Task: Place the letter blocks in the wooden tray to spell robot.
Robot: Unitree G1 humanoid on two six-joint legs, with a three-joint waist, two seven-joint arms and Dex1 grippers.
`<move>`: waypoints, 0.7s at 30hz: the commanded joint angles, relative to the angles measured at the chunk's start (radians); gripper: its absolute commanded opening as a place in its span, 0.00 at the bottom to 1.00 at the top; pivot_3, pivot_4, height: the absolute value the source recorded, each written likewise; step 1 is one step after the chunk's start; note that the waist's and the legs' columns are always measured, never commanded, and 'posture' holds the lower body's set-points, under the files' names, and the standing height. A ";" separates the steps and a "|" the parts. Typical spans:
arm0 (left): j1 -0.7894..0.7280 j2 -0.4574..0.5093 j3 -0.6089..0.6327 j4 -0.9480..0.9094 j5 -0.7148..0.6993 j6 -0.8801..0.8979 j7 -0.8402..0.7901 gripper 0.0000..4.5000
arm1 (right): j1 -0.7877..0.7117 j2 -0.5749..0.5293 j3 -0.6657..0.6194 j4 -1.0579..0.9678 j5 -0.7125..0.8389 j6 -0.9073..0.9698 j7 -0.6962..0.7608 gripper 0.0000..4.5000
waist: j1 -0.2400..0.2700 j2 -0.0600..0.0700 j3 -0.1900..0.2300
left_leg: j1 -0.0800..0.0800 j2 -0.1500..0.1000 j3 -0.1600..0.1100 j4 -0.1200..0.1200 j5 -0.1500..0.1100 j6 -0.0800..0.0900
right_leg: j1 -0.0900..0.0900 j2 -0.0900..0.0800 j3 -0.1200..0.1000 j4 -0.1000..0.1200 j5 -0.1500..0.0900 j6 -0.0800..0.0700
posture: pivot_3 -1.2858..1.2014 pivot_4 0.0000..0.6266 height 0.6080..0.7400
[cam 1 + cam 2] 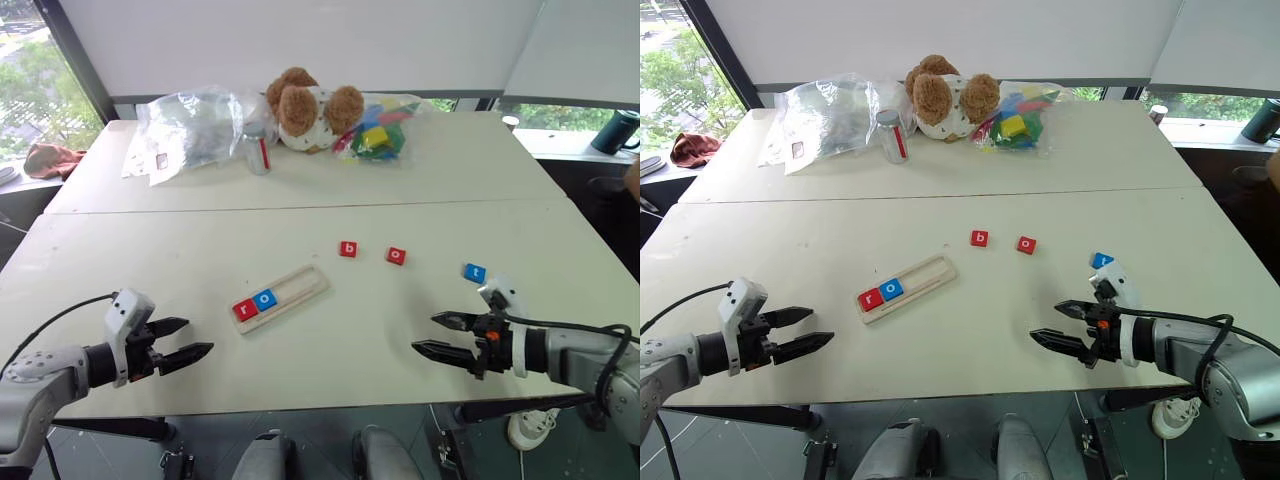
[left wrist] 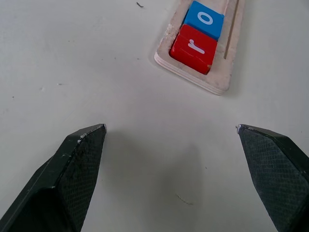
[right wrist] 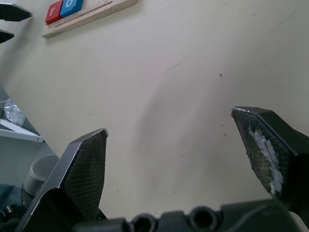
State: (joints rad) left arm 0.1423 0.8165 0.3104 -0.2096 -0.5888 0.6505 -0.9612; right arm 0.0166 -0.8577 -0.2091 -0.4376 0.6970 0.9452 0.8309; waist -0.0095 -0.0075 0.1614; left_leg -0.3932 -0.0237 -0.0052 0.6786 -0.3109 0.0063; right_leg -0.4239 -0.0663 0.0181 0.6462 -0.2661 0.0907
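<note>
Tray [image 1: 282,298] lies slantwise mid-table holding r [image 1: 244,308] and o [image 1: 265,298] at its near-left end, so the red b [image 1: 348,249] comes next, lying far-left of the empty, spread right gripper [image 1: 440,336], nearer than the equally spread left gripper [image 1: 190,340].

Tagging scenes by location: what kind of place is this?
Probably an office or lab room set up for tabletop trials: pale tables pushed together by large windows with roller blinds, and bagged props and a teddy bear parked along the far edge.
</note>
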 commanded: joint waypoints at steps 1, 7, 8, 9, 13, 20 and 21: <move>-0.017 0.014 0.027 -0.006 -0.014 0.002 -0.005 1.00 | -0.004 -0.022 -0.007 -0.008 -0.008 -0.021 0.011 0.99 | 0.000 0.000 0.000 | 0.000 0.000 0.000 0.000 0.000 0.000 | 0.000 0.000 0.000 0.000 0.000 0.000 | 0.52 0.24 1.00; -0.040 0.017 0.022 0.009 0.000 -0.004 0.011 1.00 | -0.016 -0.026 -0.001 0.010 -0.024 -0.037 0.015 0.99 | -0.001 0.000 0.000 | 0.000 0.000 0.000 0.000 0.000 0.000 | 0.000 0.000 0.000 0.000 0.000 0.000 | 0.52 0.24 1.00; -0.046 0.016 0.023 0.011 0.002 -0.001 0.019 1.00 | -0.019 -0.026 0.001 0.014 -0.028 -0.041 0.015 0.99 | -0.001 0.000 0.000 | 0.000 0.000 0.000 0.000 0.000 0.000 | 0.000 0.000 0.000 0.000 0.000 0.000 | 0.52 0.24 1.00; -0.052 0.012 0.027 0.014 -0.003 0.009 0.028 1.00 | -0.020 -0.027 0.002 0.018 -0.032 -0.043 0.015 0.99 | -0.001 0.000 0.000 | 0.000 0.000 0.000 0.000 0.000 0.000 | 0.000 0.000 0.000 0.000 0.000 0.000 | 0.52 0.24 1.00; -0.068 0.009 0.046 0.017 -0.027 0.024 0.036 1.00 | -0.029 -0.030 0.008 0.028 -0.040 -0.049 0.022 0.99 | -0.001 0.000 0.000 | 0.000 0.000 0.000 0.000 0.000 0.000 | 0.000 0.000 0.000 0.000 0.000 0.000 | 0.52 0.24 1.00; -0.116 0.006 0.059 0.054 0.016 -0.029 0.074 1.00 | -0.072 -0.026 0.016 0.078 -0.070 -0.080 0.030 0.99 | 0.000 0.000 0.000 | 0.000 0.000 0.000 0.000 0.000 0.000 | 0.000 0.000 0.000 0.000 0.000 0.000 | 0.52 0.24 1.00; -0.125 0.011 0.059 0.067 0.016 -0.035 0.067 1.00 | -0.080 -0.026 0.015 0.081 -0.069 -0.082 0.031 0.99 | 0.000 0.000 0.000 | 0.000 0.000 0.000 0.000 0.000 0.000 | 0.000 0.000 0.000 0.000 0.000 0.000 | 0.52 0.24 1.00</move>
State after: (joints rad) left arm 0.0335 0.8175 0.3350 -0.1455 -0.5768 0.6405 -0.8920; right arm -0.0429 -0.8724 -0.1780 -0.3510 0.6290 0.8841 0.8536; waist -0.0096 -0.0075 0.1615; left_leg -0.3932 -0.0238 -0.0052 0.6787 -0.3108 0.0062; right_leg -0.4240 -0.0662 0.0179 0.6464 -0.2660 0.0908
